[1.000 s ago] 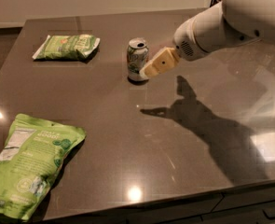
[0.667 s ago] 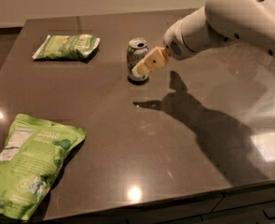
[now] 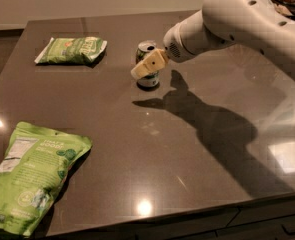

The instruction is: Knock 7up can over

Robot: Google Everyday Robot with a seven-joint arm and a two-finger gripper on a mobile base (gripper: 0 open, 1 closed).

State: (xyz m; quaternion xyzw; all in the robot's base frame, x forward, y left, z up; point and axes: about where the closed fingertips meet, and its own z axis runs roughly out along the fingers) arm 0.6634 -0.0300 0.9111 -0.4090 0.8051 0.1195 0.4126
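Camera view: hand [image 3: 146, 68] seemingly touches the upright 7up can [image 3: 147, 47]; its grip cannot be told.

gripper [image 3: 148, 65] at 7up can [image 3: 146, 47] front | open table [image 3: 152, 149] left of can | far bag [image 3: 72, 50] beyond that gap | near bag [image 3: 32, 176] front-left corner

Pincer [image 3: 148, 66] (tan) low, at outstretched arm's [image 3: 237, 19] tip

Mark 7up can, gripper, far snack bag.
7up can [image 3: 146, 46]: camera view, silver top.
gripper [image 3: 140, 71]: camera view, tan tip, in front of the can.
far snack bag [image 3: 72, 50]: camera view, middle of its face.
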